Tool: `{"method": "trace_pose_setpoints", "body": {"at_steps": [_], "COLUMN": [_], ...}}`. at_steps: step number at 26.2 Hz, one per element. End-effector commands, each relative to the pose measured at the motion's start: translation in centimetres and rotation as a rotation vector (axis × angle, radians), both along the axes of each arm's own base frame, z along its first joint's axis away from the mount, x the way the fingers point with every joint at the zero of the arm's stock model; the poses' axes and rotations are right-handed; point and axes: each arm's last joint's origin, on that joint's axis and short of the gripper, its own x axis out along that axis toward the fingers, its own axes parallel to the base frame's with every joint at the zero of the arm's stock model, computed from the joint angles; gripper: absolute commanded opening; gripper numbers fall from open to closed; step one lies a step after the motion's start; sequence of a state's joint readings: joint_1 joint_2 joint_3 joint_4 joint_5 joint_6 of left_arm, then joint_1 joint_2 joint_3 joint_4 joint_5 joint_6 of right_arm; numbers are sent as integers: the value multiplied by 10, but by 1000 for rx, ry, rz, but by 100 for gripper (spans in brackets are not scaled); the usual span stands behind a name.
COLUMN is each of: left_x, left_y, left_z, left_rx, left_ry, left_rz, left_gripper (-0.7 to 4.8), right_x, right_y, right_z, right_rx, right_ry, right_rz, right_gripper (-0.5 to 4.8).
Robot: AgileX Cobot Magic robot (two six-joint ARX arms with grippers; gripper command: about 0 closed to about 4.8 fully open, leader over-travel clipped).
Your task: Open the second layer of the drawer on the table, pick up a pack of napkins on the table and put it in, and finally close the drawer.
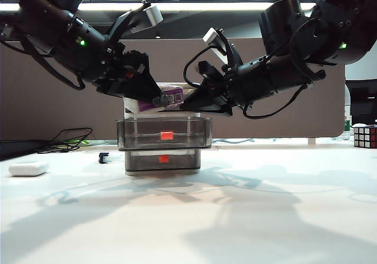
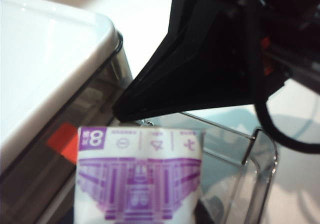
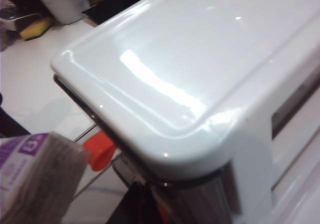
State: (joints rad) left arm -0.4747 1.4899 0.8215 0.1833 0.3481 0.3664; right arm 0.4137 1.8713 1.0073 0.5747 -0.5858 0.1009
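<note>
The drawer (image 1: 163,168) stands mid-table with its second layer (image 1: 164,133) pulled out, red-orange handle (image 1: 166,135) facing front. My left gripper (image 1: 161,101) is shut on the pack of napkins (image 1: 172,91), purple and white, and holds it just above the open layer (image 2: 260,169). In the left wrist view the pack of napkins (image 2: 137,179) fills the lower middle and hides the fingers. My right gripper (image 1: 184,105) hangs beside the pack at the unit's white top (image 3: 200,74), its dark fingers (image 2: 200,69) drawn to one point with nothing between them. The pack's end (image 3: 35,179) shows in the right wrist view.
A small white rounded case (image 1: 27,168) lies at the left on the table (image 1: 235,217). A Rubik's cube (image 1: 365,136) stands at the far right. Black cables (image 1: 70,139) and a small dark object (image 1: 104,157) lie left of the drawer. A brown partition runs behind.
</note>
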Motion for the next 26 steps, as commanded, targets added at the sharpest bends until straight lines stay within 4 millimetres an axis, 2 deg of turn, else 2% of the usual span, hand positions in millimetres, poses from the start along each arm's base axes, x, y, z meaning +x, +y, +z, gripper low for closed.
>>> {"method": "trace_pose_setpoints", "body": {"at_steps": [1, 5, 6, 7, 9, 14, 23, 25, 26], "left_x": [1, 0, 1, 2, 3, 8, 13, 4, 0], "left_y": [-1, -1, -1, -2, -2, -6, -9, -4, -1], "left_z": [2, 1, -1, -3, -7, -8, 7, 18, 22], "left_rx": [-4, -4, -3, 1, 4, -2, -20, 8, 25], "left_ry": [-11, 0, 4, 12, 23, 29, -5, 42, 57], "left_rz": [-6, -16, -16, -16, -21, -33, -31, -25, -7], "left_gripper": [204, 215, 236, 289, 312, 312, 311, 303, 279], "right_x": [2, 1, 1, 0, 0, 0, -1, -4, -5], "right_y": [1, 2, 2, 2, 2, 2, 3, 3, 3], "right_z": [8, 13, 13, 13, 13, 13, 13, 20, 25], "right_rx": [24, 44, 45, 47, 49, 50, 55, 79, 86], "right_ry": [-58, -77, -78, -77, -76, -75, -71, -74, -87], "right_rz": [-15, 24, 25, 35, 45, 49, 70, 127, 139], "right_gripper": [-5, -5, -5, -5, -5, -5, -5, -5, -5]}}
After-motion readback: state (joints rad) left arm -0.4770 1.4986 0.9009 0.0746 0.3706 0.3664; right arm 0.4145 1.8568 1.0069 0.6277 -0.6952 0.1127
